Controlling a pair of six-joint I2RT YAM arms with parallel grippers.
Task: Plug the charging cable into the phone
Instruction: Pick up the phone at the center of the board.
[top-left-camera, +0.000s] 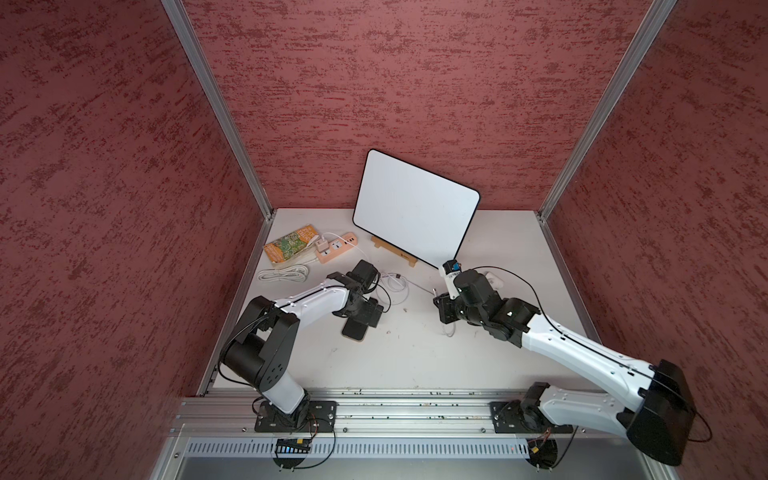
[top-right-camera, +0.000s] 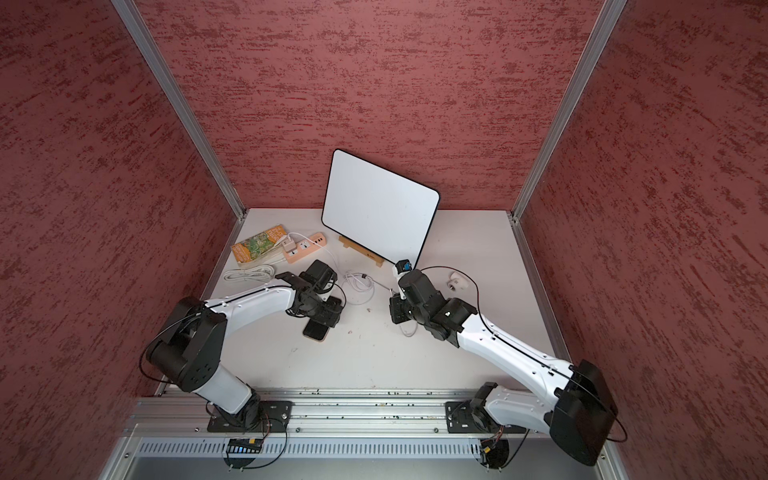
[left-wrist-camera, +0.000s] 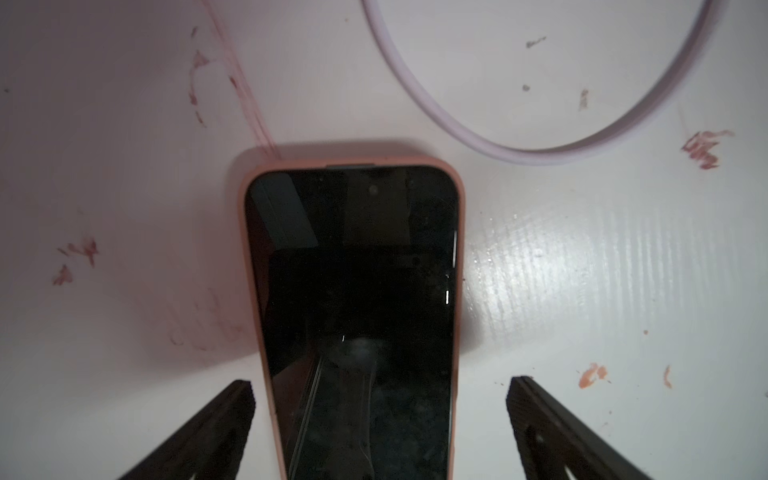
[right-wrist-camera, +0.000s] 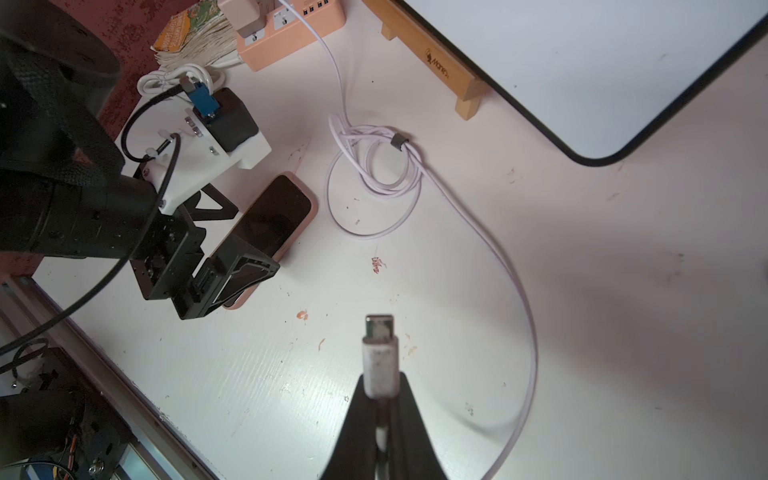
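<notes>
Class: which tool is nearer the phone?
Left. The left tool, open, straddles the phone; the right tool, shut on the charging cable, is well apart from it.

The phone (left-wrist-camera: 353, 270) below me has a glossy black screen in a salmon-pink case. The charging cable (right-wrist-camera: 365, 135) is white with a faint lilac cast. A small grey tie (right-wrist-camera: 398, 140) bands its coil, and its plug (right-wrist-camera: 379, 325) is silver on a scuffed greyish-white housing. My left gripper (left-wrist-camera: 380, 384) and my right gripper (right-wrist-camera: 381, 380) are matt black, and my arms (top-left-camera: 582, 353) are white with black joints. The table (left-wrist-camera: 124, 187) is white, flecked with red and orange smudges. The power strip (right-wrist-camera: 291, 50) is peach. The book (top-left-camera: 291, 245) is orange with a green pattern. The board (top-left-camera: 415, 208) is white with a black rim, and its wooden stand (right-wrist-camera: 432, 62) is light tan. The folded cord (top-left-camera: 282, 274) is white. The walls (top-left-camera: 415, 83) are dusky red with darker mottled streaks.
</notes>
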